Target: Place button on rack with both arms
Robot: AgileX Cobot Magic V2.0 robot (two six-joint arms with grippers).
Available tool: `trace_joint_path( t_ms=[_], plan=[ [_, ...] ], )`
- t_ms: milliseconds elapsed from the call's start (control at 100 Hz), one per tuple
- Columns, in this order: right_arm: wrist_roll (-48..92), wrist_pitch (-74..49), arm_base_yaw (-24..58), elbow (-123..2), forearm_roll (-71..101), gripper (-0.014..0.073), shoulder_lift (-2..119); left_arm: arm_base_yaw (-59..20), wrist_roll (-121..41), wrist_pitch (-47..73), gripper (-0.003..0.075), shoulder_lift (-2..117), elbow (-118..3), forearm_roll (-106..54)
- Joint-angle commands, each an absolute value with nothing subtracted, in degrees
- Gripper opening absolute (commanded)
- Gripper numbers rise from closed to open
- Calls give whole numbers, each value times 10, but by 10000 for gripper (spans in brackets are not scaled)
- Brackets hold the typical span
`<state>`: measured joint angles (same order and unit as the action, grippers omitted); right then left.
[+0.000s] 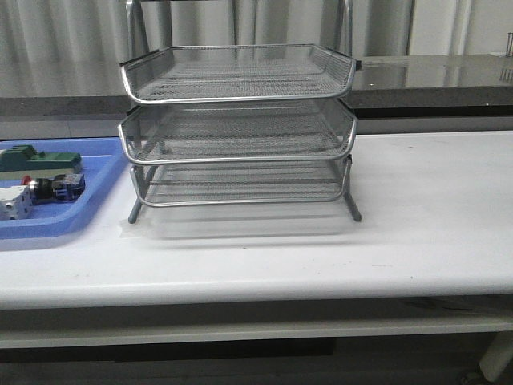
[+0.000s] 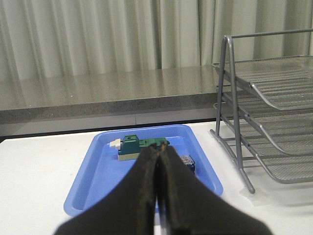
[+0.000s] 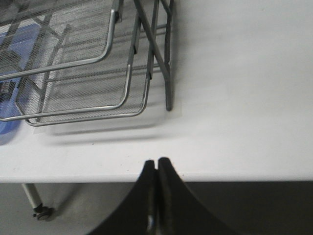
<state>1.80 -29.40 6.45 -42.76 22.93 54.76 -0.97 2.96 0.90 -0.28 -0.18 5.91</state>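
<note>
Front view: button (image 1: pixel 50 188) apparently in blue bin (image 1: pixel 56 220), beside rack (image 1: pixel 240 128).

Soft even light, faint shadows, slightly grainy

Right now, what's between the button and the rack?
In the front view, only a bit of the blue bin's floor, its right wall and a narrow strip of bare table separate the button from the rack.

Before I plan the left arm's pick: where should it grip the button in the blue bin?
Likely across the black-and-silver body of the button, coming from above. It lies on its side in the blue bin, with the white cube close beside its red end.
</note>
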Motion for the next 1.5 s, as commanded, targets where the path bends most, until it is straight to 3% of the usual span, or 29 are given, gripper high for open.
trace_joint_path(
  t_ms=[0,480,570,740,810,1180,1390,1490],
  plan=[
    [18,-266,61,-458,281,-57,586,-9,37,-36,-21,-21,30,53],
    [26,-243,65,-459,392,-29,740,-9,37,-36,-21,-21,30,53],
    [35,-229,65,-459,427,56,751,-9,37,-36,-21,-21,30,53],
    [85,-208,71,-459,514,312,756,-9,37,-36,-21,-21,30,53],
    [109,-199,78,-459,554,363,761,-9,37,-36,-21,-21,30,53],
    [338,-205,93,-459,832,363,841,-9,37,-36,-21,-21,30,53],
    [557,-284,93,-459,1062,363,893,-9,37,-36,-21,-21,30,53],
    [600,-321,93,-467,1110,363,924,-9,37,-36,-21,-21,30,53]
  ],
)
